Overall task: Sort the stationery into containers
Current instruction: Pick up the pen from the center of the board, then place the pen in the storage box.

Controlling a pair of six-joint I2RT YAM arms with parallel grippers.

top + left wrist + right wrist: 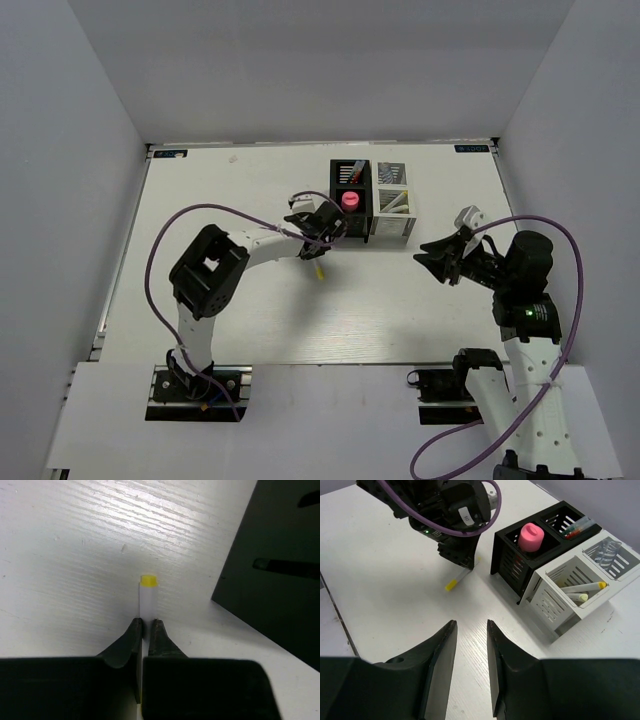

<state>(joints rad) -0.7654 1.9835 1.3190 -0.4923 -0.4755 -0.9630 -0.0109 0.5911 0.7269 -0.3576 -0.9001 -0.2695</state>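
My left gripper (146, 622) is shut on a thin white pen with a yellow tip (148, 592), which lies flat on the table just left of the black organiser (280, 580). In the top view the left gripper (318, 243) sits by the black organiser (338, 200), the pen's tip (320, 270) below it. The white-grey organiser (393, 228) joins it on the right. A pink-capped tube (532, 536) stands in the black organiser (507, 555). Two white-and-yellow pens (580, 587) lie in the white organiser (555, 610). My right gripper (471, 622) is open and empty, right of the organisers.
A red-black pen (572, 527) shows in the black organiser's back compartment. Something clear (609, 552) sits in the white one's back compartment. The left arm's purple cable (230, 212) loops over the table. Grey walls (90, 150) surround the white table (400, 300).
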